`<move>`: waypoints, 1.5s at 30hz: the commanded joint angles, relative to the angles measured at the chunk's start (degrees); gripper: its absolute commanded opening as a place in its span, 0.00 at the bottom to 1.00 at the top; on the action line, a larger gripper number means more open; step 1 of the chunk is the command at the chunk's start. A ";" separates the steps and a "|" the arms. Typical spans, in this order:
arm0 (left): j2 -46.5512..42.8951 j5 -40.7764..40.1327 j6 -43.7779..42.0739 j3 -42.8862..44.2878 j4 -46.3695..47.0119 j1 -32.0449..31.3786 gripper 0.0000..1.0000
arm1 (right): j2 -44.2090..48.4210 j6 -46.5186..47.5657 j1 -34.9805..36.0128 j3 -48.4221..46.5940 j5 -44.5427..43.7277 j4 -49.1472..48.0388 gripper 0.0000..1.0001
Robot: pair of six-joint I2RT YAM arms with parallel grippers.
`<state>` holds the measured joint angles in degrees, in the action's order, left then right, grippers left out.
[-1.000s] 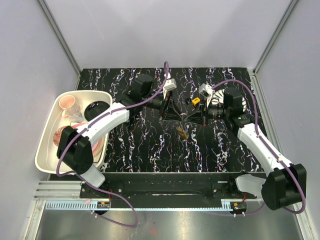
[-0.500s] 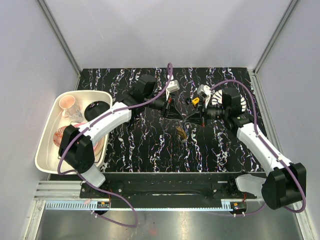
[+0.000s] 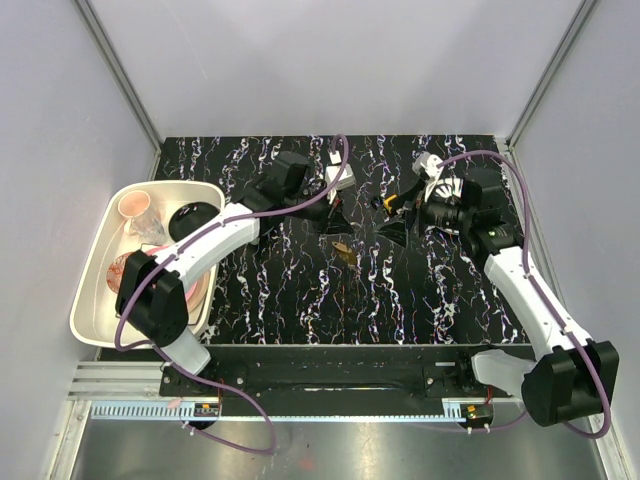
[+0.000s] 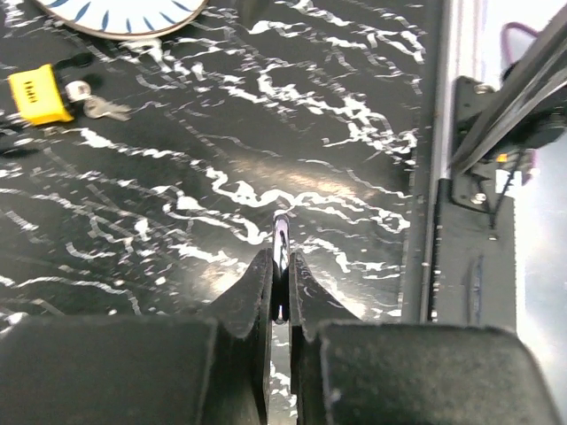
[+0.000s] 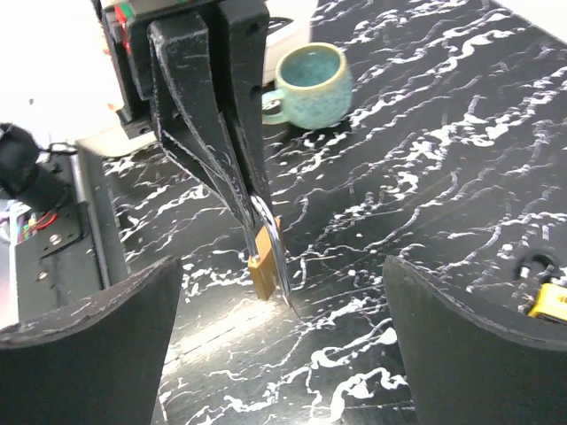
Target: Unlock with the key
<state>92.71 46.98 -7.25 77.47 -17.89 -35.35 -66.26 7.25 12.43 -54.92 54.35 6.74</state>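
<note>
A brass padlock (image 5: 264,266) hangs by its silver shackle (image 4: 281,237) from my left gripper (image 4: 281,266), which is shut on the shackle. From above, the padlock (image 3: 342,248) dangles just below the left gripper (image 3: 335,222) at mid-table. My right gripper (image 5: 283,345) is open, its fingers (image 5: 89,345) spread wide, facing the padlock from a short way off. In the top view the right gripper (image 3: 398,215) is right of the lock. The key with its yellow tag (image 4: 40,93) lies on the black marbled table beside the right gripper, where the tag (image 3: 388,204) also shows from above.
A cream tub (image 3: 85,290) with a cup, a black bowl and plates stands at the table's left. A teal mug (image 5: 310,84) stands behind the left gripper. The frame rail (image 4: 443,248) runs along the table's edge.
My right gripper has opened and drawn back to the right. The left gripper has shut on the shackle and carried the padlock a little left and away from the near edge.
</note>
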 commanded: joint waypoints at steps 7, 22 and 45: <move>-2.18 -17.69 -7.43 1.71 2.77 3.18 0.00 | 7.37 10.15 -0.74 -3.98 -20.49 7.14 1.00; 12.83 -46.70 -15.08 16.65 8.57 5.21 0.00 | 14.58 10.95 -1.44 3.23 -25.78 5.21 1.00; 32.45 -68.34 -20.79 24.04 18.86 0.64 0.00 | 13.79 9.28 -4.78 5.08 -22.71 3.10 1.00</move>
<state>125.12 -18.81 -27.42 98.65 -2.44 -33.43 -52.66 17.19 8.21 -49.78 30.11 12.73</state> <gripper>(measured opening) 0.082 0.994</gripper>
